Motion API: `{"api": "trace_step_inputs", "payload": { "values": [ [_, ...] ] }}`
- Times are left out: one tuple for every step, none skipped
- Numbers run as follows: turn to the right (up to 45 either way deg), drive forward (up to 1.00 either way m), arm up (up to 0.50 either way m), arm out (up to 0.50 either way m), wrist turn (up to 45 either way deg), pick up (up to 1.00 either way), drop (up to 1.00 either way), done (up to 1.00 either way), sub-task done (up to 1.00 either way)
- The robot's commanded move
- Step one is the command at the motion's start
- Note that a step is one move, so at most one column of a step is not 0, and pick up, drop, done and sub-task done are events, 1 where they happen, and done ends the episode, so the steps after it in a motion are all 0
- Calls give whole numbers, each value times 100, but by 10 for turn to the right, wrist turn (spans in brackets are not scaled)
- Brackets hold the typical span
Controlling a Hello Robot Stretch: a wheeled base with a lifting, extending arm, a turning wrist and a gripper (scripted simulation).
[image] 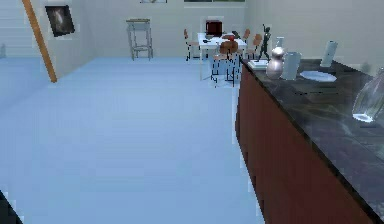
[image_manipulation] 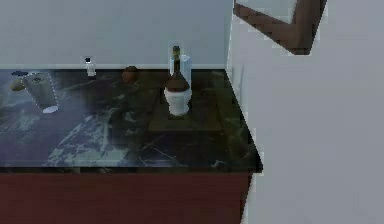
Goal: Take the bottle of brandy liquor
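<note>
A dark bottle (image_manipulation: 178, 82) with a pale lower body and a thin neck stands upright on the dark marble counter (image_manipulation: 90, 140) in the arm side view, just left of the middle, on a square dark mat (image_manipulation: 190, 120). Its shape fits a liquor bottle. The same counter (image: 320, 125) runs along the forward view's right side above a red-brown cabinet front (image: 280, 170).
On the counter sit a clear glass (image_manipulation: 43, 92), a small white shaker (image_manipulation: 90, 68) and a brown round thing (image_manipulation: 130, 73). A white wall (image_manipulation: 310, 120) stands right of the counter. The forward view has open pale floor (image: 120, 130), a dining table with chairs (image: 222, 45) and a stool (image: 139, 38).
</note>
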Motion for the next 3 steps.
{"api": "trace_step_inputs", "payload": {
  "values": [
    [0, 0, 50, 0, 0, 0, 0, 0, 0],
    [0, 0, 38, 0, 0, 0, 0, 0, 0],
    [0, 0, 0, 46, 0, 0, 0, 0, 0]
  ]
}}
